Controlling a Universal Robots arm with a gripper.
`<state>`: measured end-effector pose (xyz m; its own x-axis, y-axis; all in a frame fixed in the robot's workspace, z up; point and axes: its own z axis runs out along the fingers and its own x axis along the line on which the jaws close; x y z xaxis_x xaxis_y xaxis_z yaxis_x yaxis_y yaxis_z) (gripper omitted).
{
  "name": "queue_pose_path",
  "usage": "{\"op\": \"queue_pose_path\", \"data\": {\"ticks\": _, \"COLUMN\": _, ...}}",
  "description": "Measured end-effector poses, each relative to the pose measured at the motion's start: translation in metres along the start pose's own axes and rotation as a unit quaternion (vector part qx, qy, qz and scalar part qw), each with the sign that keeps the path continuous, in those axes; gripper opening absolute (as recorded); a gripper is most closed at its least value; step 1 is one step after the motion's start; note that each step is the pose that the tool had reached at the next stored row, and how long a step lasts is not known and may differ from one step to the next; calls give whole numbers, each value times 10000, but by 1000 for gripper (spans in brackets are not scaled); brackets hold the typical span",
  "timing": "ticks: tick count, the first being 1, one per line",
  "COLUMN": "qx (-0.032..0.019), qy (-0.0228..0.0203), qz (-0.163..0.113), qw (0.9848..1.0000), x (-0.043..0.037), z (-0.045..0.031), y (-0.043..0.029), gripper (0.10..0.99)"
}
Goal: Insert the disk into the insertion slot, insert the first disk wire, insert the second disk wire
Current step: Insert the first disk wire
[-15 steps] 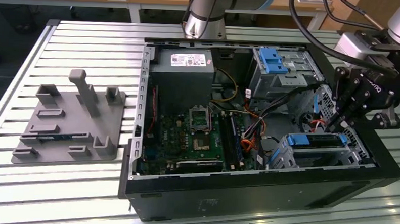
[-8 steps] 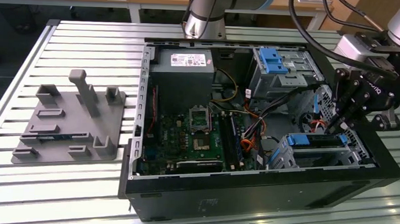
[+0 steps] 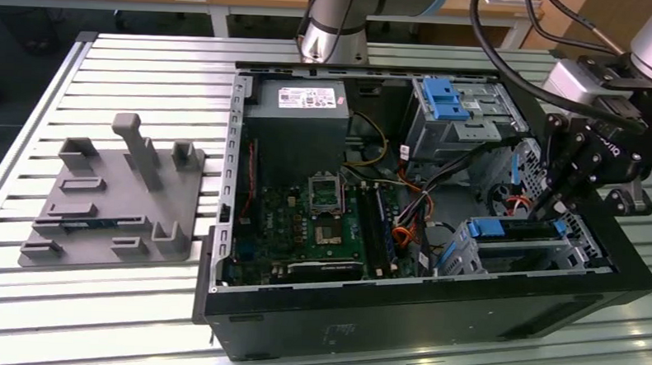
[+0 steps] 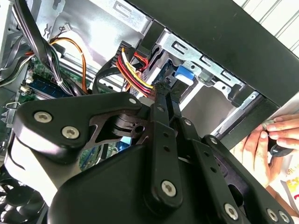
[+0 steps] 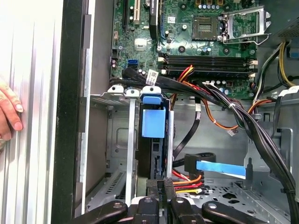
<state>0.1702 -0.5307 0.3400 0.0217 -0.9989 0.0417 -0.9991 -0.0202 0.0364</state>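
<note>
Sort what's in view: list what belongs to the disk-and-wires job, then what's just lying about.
Job in hand:
- disk, sitting in the insertion slot
- red-yellow wire bundle, right by the end effector
- blue flat cable, likely the other disk wire

Lying about:
- grey fixture plate
- blue-latched cage
- motherboard
- power supply
- a hand

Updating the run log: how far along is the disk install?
Done: the disk sits in the insertion slot. In hand: the gripper looks shut on the red-yellow wire at the disk's end. Left: the blue flat wire looks unplugged.
</note>
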Motion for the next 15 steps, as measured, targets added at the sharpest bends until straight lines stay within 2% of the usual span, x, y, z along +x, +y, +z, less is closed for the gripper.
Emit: {"op": "queue_pose_path", "data": {"ticks": 15, "qx": 0, "qy": 0, "qz": 9, "qw": 10000, "x": 7, "z": 50, "y": -2, "gripper": 165}}
